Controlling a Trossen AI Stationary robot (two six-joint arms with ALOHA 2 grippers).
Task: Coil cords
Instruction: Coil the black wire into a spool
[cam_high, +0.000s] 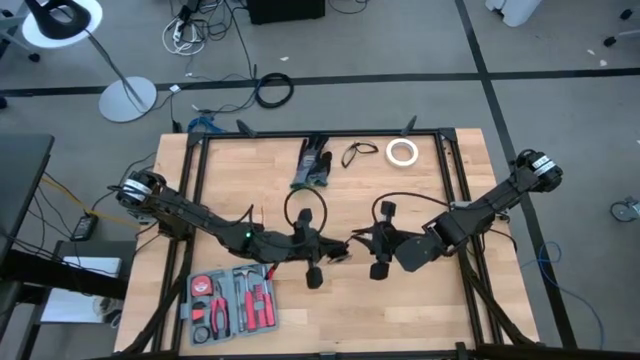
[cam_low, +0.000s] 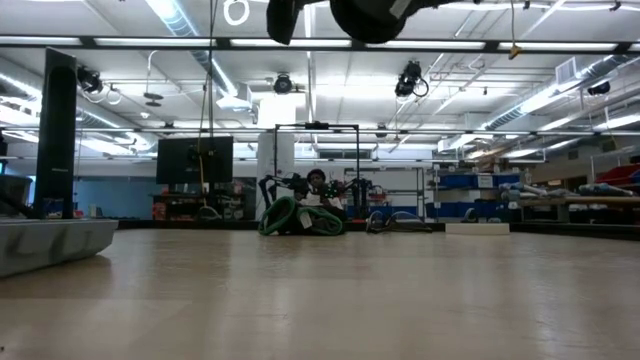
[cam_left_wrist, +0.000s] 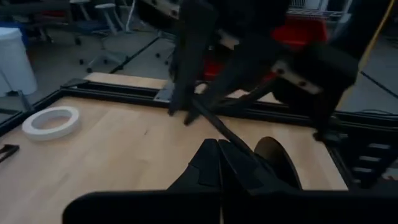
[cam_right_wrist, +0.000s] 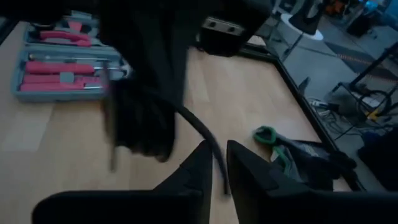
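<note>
The cord (cam_right_wrist: 198, 129) runs taut between the 2 arms near mid-counter; one end is pinched in the closed left end effector (cam_left_wrist: 219, 163), the other lies in the narrow gap of the right end effector (cam_right_wrist: 217, 163), whose fingers stand slightly parted; my worry is that the loosening right side lets the cord slip, spilling the loop (cam_high: 306, 206) at the fingers of the left end effector onto the counter (cam_high: 420, 310).

White tape roll (cam_high: 402, 152), tool kit (cam_high: 232, 299), green-edged gloves (cam_high: 312, 165).
</note>
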